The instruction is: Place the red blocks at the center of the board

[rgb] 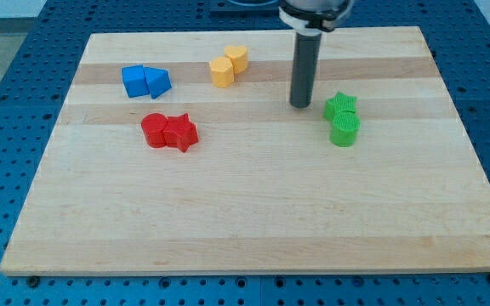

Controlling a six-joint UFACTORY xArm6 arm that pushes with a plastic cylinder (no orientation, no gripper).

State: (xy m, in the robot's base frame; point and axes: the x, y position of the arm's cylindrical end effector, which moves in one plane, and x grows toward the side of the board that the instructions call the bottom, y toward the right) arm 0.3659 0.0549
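Note:
Two red blocks lie touching at the board's left of centre: a red round block (155, 130) and a red star-shaped block (181, 133) to its right. My tip (300, 104) rests on the board at the upper right of centre. It stands far to the right of the red blocks and just left of the green blocks, touching neither.
A blue cube (133, 81) and a blue triangular block (157, 82) sit at the upper left. Two yellow blocks (228, 66) sit at the top centre. A green star block (341, 105) and a green round block (344, 130) sit at the right. The wooden board (253, 221) has blue pegboard around it.

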